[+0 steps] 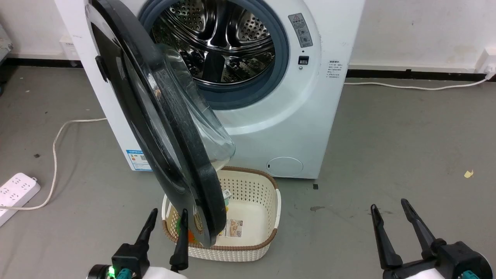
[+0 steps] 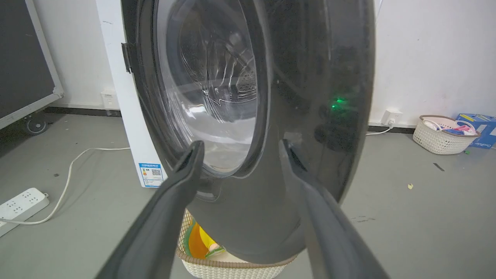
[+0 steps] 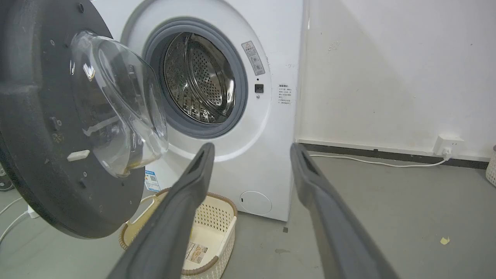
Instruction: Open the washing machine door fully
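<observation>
Both grippers stand with fingers spread wide and hold nothing: the left gripper [image 1: 169, 211] sits low, just before the bottom rim of the washing machine door [image 1: 162, 128], while the right gripper [image 1: 389, 204] hangs well apart over bare floor. The door juts out about halfway open above the basket [image 1: 277, 209], its glass bowl facing right. Behind it the washing machine [image 1: 279, 128] gapes. The swing looks half done; next, the rim likely needs carrying further left.
</observation>
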Tool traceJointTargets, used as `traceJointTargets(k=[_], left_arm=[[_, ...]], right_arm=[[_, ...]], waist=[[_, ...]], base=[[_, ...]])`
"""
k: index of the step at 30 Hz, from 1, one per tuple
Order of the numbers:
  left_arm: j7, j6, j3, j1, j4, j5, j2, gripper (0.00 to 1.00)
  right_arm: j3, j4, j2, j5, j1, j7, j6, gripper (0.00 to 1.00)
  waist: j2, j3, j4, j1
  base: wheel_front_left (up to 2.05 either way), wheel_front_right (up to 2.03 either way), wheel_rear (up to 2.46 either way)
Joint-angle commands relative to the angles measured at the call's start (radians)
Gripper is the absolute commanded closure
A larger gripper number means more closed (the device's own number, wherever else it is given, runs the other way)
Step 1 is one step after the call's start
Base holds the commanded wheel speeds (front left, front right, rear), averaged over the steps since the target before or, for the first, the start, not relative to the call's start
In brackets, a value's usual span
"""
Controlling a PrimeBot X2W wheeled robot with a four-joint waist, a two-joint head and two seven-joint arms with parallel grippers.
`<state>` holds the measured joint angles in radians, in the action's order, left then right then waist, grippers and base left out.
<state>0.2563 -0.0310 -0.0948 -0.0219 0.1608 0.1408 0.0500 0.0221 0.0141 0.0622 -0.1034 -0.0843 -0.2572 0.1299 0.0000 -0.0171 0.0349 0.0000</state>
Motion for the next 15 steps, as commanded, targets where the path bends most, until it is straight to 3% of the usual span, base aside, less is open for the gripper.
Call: traceJointTargets(k=[1, 6, 7, 8, 9, 10, 13, 15], left_arm=[[0.006, 0.007, 0.003, -0.011, 0.001, -0.009, 0.002, 0.0], [0.006, 0.023, 0.005, -0.008, -0.002, -0.017, 0.001, 0.0], [0.006, 0.022, 0.001, -0.006, 0.0, -0.02, 0.001, 0.29], [0.006, 0.022, 0.001, -0.006, 0.0, -0.02, 0.001, 0.29], [0.006, 0.021, -0.001, -0.006, 0.0, -0.02, 0.001, 0.89], [0.006, 0.013, -0.005, -0.005, -0.005, -0.019, 0.001, 1.0], [0.006, 0.011, 0.009, 0.002, -0.045, 0.006, 0.001, 1.0], [0.006, 0.024, 0.049, 0.011, -0.141, 0.049, 0.001, 1.0]], right_arm=[[0.002, -0.004, -0.006, 0.009, -0.01, -0.004, 0.001, 0.0], [0.0, -0.005, -0.009, 0.012, -0.003, -0.004, 0.001, 0.0], [-0.001, -0.005, -0.009, 0.012, -0.002, -0.004, 0.001, 0.0], [-0.001, -0.005, -0.009, 0.012, -0.002, -0.004, 0.001, 0.0], [-0.002, -0.004, -0.01, 0.011, -0.002, -0.004, 0.001, 0.0], [0.0, -0.002, -0.01, 0.01, -0.001, -0.004, 0.001, 0.0], [0.002, -0.002, -0.01, 0.008, -0.001, -0.004, 0.001, 0.0], [0.003, -0.003, -0.011, 0.004, 0.001, -0.004, 0.001, 0.0]], waist=[[0.0, 0.0, 0.001, 0.0], [0.0, 0.0, 0.007, 0.0], [0.0, 0.001, 0.01, 0.0], [0.0, 0.001, 0.01, 0.0], [0.0, 0.001, 0.011, 0.0], [0.0, 0.001, 0.012, 0.0], [0.0, 0.002, 0.012, 0.0], [0.0, 0.003, 0.011, 0.0]], base=[[0.0, 0.0, 0.0], [0.0, 0.0, 0.0], [0.0, 0.0, 0.0], [0.0, 0.0, 0.0], [0.0, 0.0, 0.0], [0.0, 0.0, 0.0], [0.0, 0.0, 0.0], [0.0, 0.0, 0.0]])
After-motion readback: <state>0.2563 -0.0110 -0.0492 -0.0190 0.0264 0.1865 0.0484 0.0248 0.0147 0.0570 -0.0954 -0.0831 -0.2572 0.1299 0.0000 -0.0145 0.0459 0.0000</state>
